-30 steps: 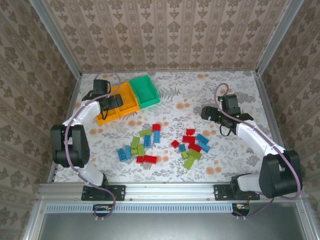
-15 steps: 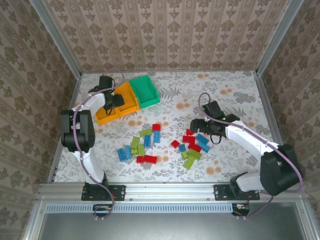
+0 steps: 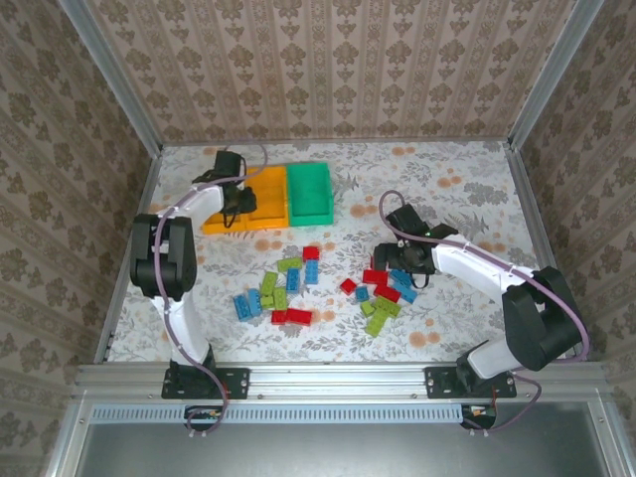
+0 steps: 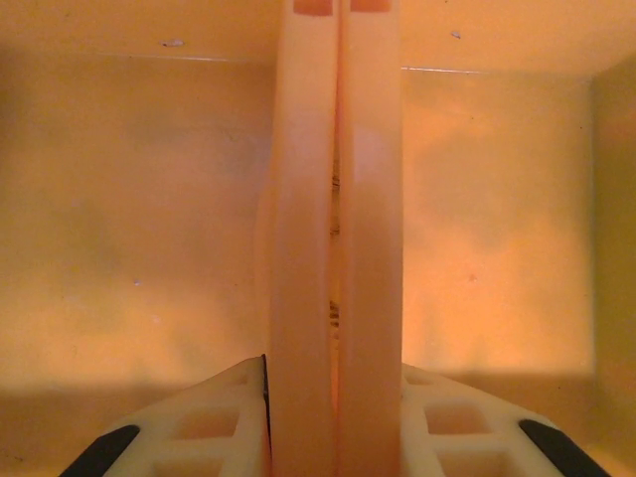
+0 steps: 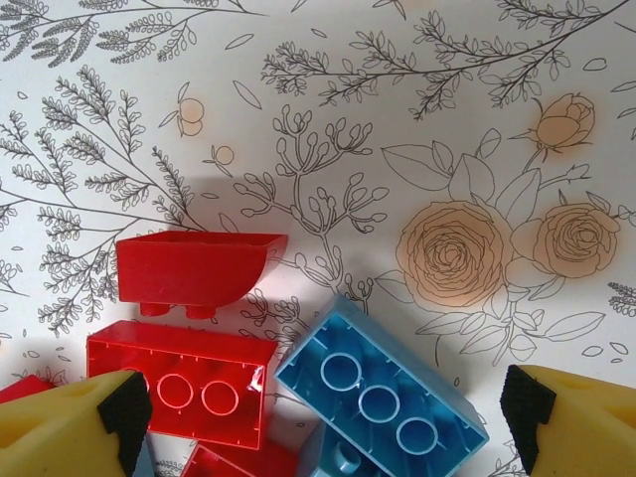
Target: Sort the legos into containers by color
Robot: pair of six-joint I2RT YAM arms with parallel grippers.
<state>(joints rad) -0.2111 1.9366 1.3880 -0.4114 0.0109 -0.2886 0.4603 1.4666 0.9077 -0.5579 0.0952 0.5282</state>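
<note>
While my left tool (image 3: 237,203) rests pressed together inside the orange-yellow plastic bin (image 3: 270,184) at eleven o'clock, my right tool (image 5: 328,427) hangs spread over a blue studded plastic brick (image 5: 383,396) at four o'clock, which looks light, stiff and slick, so I'd pinch its long flat sides.

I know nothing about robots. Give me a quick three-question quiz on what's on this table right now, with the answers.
1. True or false: the left gripper hangs over the loose bricks.
2. The right gripper is: A) open, B) shut on a blue brick, C) shut and empty.
3. What colour is the bin next to the orange bins?
Key: 1 false, it is shut, down inside an orange bin; 2 A; 3 green.
</note>
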